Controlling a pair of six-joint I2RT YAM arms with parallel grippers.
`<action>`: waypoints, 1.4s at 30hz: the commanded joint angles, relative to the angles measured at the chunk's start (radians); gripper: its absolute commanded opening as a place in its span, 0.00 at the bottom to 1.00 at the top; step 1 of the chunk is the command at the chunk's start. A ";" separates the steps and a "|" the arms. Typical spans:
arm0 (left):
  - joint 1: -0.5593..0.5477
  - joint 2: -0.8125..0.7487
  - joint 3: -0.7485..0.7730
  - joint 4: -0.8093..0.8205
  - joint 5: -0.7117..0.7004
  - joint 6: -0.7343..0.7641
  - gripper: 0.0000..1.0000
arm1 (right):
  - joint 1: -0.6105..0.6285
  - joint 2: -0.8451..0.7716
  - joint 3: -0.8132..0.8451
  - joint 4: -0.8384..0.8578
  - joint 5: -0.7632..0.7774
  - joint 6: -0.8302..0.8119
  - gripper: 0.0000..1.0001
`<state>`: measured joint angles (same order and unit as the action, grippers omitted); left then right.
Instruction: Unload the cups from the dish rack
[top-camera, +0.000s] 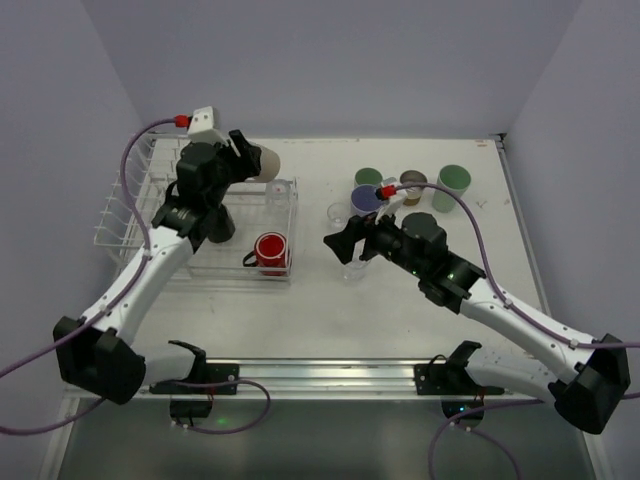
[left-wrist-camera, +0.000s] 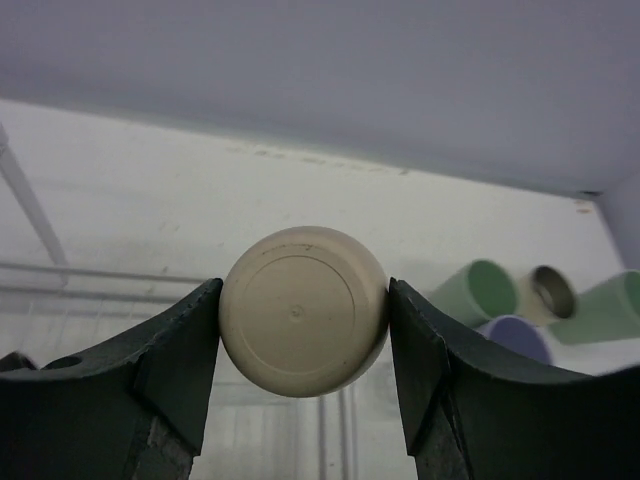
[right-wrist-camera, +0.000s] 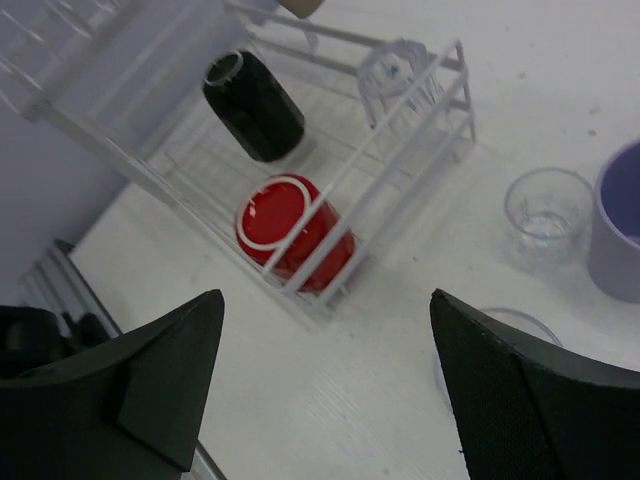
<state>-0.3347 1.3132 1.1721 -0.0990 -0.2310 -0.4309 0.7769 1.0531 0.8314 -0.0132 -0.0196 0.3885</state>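
This looks like a robot lab, a little test booth. A white table (top-camera: 320, 310) sits inside plain pale walls (top-camera: 330, 60) (left, right and far) — and a metal rail (top-camera: 320, 372) runs along the near edge.

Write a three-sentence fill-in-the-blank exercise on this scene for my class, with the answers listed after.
1. The left gripper grips a cup whose colour is ____.
2. The dish rack holds a black cup, a clear cup and a ____ one.
3. The right gripper is ____ and holds nothing.
Answers: beige; red; open.
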 joint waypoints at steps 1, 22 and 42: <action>-0.009 -0.136 -0.090 0.180 0.257 -0.097 0.25 | -0.001 -0.051 -0.055 0.238 -0.057 0.107 0.88; -0.032 -0.279 -0.411 0.831 0.874 -0.634 0.25 | -0.025 -0.021 0.004 0.558 -0.140 0.245 0.86; -0.099 -0.468 -0.281 0.191 0.526 -0.180 1.00 | -0.202 -0.013 0.028 0.319 -0.215 0.302 0.00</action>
<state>-0.4305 0.9123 0.8093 0.3088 0.4366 -0.8005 0.6033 1.0748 0.8482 0.4271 -0.2264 0.7322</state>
